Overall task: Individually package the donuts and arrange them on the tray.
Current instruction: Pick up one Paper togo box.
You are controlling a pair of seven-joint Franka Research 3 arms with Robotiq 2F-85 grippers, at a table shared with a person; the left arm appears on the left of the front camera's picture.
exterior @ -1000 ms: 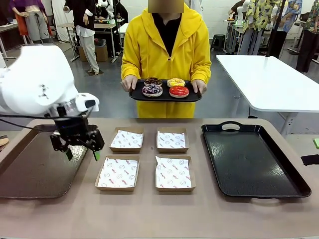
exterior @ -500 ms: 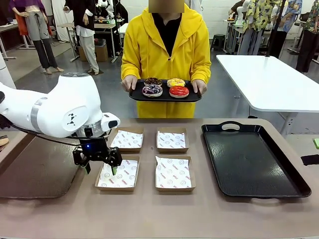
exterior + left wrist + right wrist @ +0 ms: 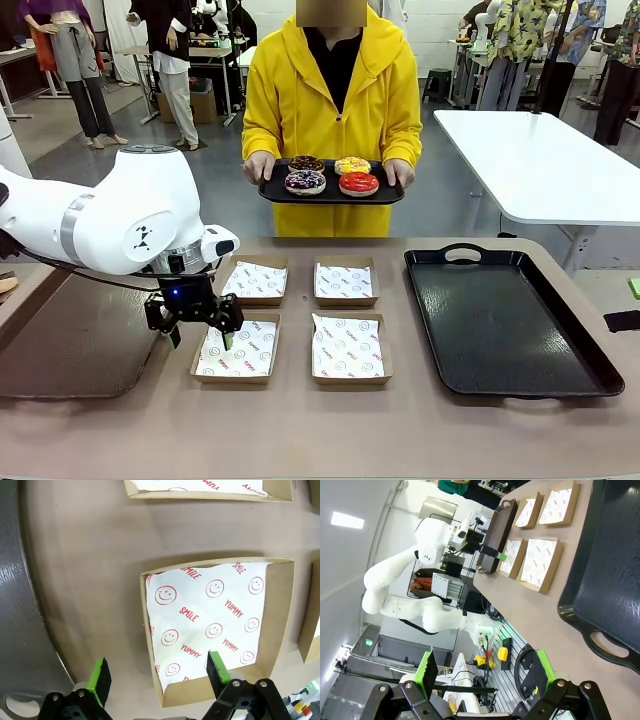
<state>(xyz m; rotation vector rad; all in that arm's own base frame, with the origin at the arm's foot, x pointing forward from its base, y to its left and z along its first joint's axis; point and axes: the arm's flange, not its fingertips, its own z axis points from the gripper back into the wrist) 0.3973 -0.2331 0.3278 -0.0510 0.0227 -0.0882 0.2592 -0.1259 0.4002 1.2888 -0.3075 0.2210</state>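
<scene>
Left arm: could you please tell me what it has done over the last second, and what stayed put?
The left gripper swung from above the brown tray toward the table's middle and now hangs open over the left edge of the near-left box, holding nothing. The person's small tray with four donuts, the other boxes and the large black tray stayed put.

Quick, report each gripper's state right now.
Left gripper: jaws open, holding nothing.
Right gripper: jaws open, holding nothing.

Brown table (image 3: 330,430), white table (image 3: 540,165) beyond, right
</scene>
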